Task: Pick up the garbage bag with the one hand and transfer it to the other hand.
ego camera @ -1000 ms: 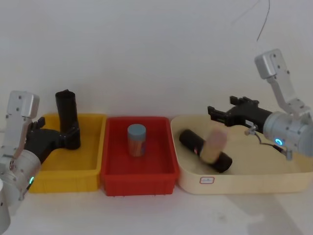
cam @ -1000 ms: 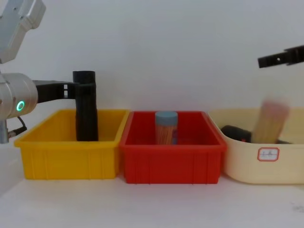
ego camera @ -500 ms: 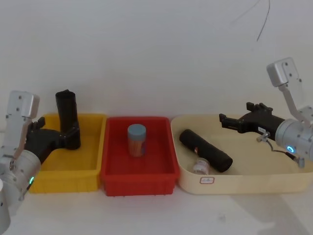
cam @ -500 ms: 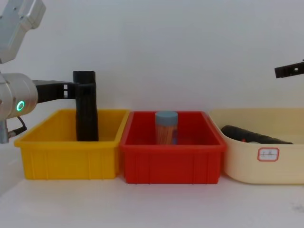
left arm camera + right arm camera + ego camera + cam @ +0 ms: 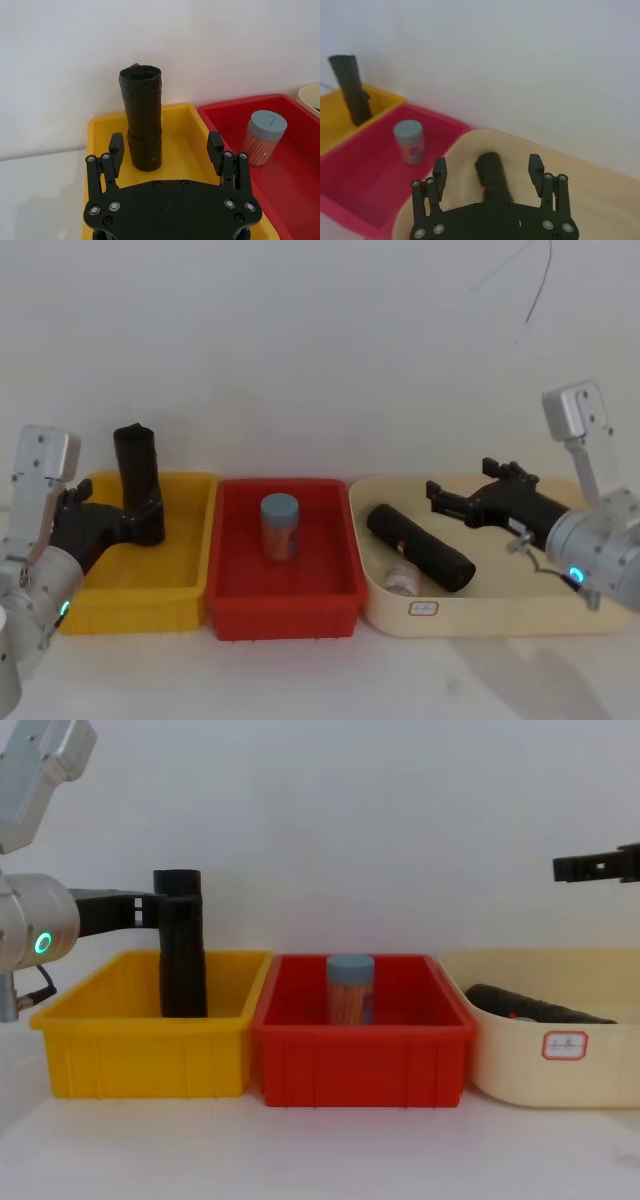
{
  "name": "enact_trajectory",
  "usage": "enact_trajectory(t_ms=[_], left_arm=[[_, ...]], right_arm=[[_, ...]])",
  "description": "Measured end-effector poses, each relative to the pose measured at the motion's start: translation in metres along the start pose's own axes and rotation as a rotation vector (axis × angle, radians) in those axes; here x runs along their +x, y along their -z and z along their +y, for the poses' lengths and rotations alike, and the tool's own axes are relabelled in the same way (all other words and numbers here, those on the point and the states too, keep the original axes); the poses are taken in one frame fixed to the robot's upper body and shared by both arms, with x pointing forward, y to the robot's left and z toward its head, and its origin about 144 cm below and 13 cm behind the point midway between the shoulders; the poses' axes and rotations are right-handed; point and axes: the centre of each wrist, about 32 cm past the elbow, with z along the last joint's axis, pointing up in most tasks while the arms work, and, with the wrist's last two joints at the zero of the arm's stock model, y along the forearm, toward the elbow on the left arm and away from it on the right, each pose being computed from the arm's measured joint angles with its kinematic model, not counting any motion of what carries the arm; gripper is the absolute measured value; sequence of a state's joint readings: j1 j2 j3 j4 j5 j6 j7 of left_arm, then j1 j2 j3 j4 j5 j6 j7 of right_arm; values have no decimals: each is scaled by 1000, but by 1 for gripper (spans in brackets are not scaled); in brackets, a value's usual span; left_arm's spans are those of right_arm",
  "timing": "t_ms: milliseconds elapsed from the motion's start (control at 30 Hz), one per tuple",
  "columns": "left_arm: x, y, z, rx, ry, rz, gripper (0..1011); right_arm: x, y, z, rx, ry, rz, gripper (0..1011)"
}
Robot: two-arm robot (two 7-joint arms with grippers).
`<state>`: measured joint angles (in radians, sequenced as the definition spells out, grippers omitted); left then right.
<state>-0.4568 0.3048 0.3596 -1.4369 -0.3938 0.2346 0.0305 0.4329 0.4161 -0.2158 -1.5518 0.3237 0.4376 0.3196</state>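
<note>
The garbage bag (image 5: pixel 419 547) lies on its side in the cream tray (image 5: pixel 490 615) at the right end of the row, slanting from the tray's back left toward its front, with a small red mark on its side and a small jar (image 5: pixel 402 582) lying just beside its front end. The right gripper (image 5: pixel 436 498) hangs above the tray, over the roll's far end and apart from it, fingers spread wide. The left gripper (image 5: pixel 166 145) reaches over the yellow bin (image 5: pixel 120 608), fingers spread on either side of an upright black tube (image 5: pixel 137 483) with a hollow top. The red bin (image 5: pixel 283 610) between holds a blue-capped jar (image 5: pixel 280 525) standing well clear of its walls.
</note>
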Motion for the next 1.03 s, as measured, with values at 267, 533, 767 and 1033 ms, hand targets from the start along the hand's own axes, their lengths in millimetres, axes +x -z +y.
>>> enact_trajectory(t_ms=[267,533,767,1033], left_arm=[[0,0,0,0,0,0,1001],[0,0,0,0,0,0,1001],[0,0,0,0,0,0,1001],[0,0,0,0,0,0,1001]], right_arm=[[-29,26,-4,49,-50,61,1001],[-52,44,-8,71,-88,105,1001],[-64,53,-11,84,-107,131,1001],[-72,58,-13,93,-117,147,1001]])
